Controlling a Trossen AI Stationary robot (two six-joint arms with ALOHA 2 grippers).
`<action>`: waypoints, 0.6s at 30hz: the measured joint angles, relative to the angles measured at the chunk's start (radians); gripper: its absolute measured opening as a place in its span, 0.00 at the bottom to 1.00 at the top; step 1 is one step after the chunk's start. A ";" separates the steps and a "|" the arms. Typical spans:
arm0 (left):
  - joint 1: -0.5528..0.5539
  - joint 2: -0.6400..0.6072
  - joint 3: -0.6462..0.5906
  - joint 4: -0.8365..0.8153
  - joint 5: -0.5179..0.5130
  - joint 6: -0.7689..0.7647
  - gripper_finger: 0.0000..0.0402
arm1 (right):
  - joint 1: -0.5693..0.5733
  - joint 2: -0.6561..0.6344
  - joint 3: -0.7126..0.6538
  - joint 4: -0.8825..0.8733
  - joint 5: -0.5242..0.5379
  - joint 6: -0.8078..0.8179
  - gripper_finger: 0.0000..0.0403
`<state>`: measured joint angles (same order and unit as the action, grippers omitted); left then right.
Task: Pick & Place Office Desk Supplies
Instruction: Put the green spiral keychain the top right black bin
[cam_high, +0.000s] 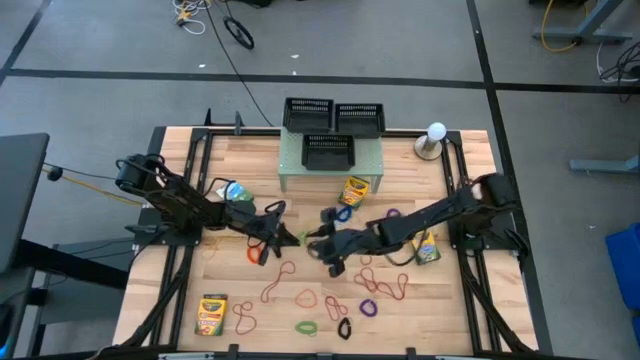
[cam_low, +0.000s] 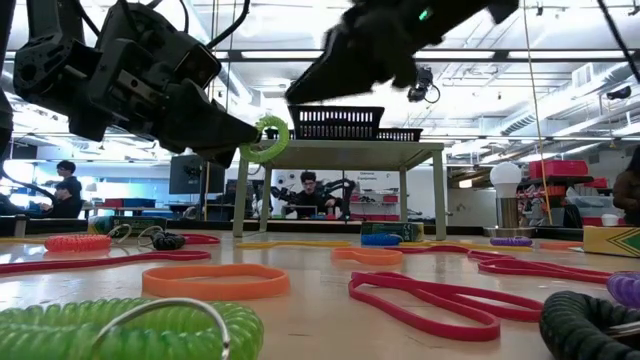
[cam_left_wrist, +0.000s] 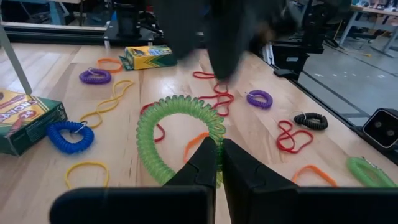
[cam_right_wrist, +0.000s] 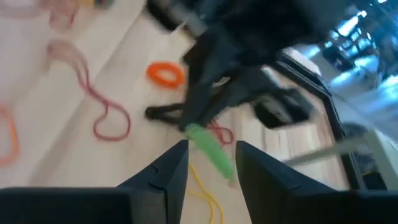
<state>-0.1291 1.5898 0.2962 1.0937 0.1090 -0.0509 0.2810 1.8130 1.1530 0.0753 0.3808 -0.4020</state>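
Above the middle of the table (cam_high: 470, 320), the left gripper (cam_high: 291, 238) held a green coiled band (cam_left_wrist: 177, 134) pinched between its closed fingers (lifted clear of the wood). Just right of it, the right gripper (cam_high: 316, 245) faced the band, fingers (cam_right_wrist: 166, 169) parted and holding nothing.

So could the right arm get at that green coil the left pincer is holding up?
Probably yes: the right pincer is open just beside the green coil, which the left pincer holds shut above the table, with nothing between them.
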 joint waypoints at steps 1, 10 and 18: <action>0.000 0.000 0.000 0.001 0.001 -0.006 0.03 | 0.000 0.024 0.023 -0.019 0.001 -0.030 0.34; 0.000 0.000 0.000 -0.004 0.005 -0.018 0.03 | -0.025 0.105 0.106 -0.061 0.043 -0.179 0.30; 0.020 0.000 0.000 -0.004 0.041 -0.015 0.05 | -0.051 0.104 0.106 -0.088 0.010 -0.168 0.09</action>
<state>-0.1096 1.5902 0.2962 1.0893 0.1504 -0.0663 0.2302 1.9167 1.2594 -0.0132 0.3912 -0.5698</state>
